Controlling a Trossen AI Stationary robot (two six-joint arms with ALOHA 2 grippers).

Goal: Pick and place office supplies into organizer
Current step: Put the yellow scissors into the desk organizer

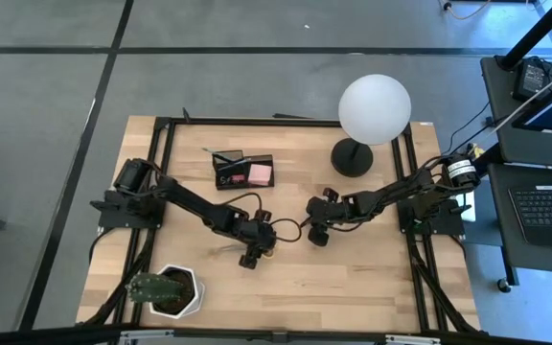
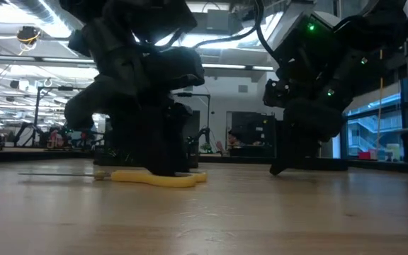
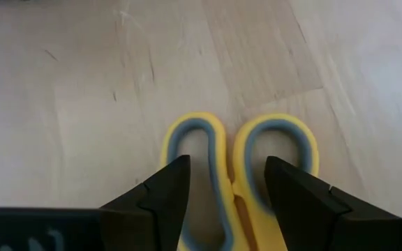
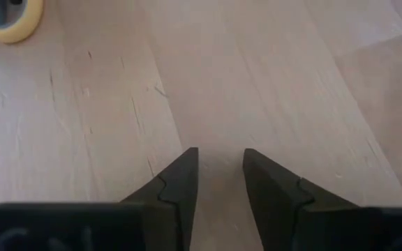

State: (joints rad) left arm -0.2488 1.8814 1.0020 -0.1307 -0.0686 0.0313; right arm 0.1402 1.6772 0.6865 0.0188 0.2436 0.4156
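No text, label, brand, number or sign can be read in any view. Faint pale marks show on the dark housing in both wrist views, but they are too blurred to make out.

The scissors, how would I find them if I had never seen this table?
Start at the wooden table and find the left gripper near its middle. The scissors lie flat on the wood right under its open fingers. Their two bright yellow handle loops with grey lining look like nothing else there.
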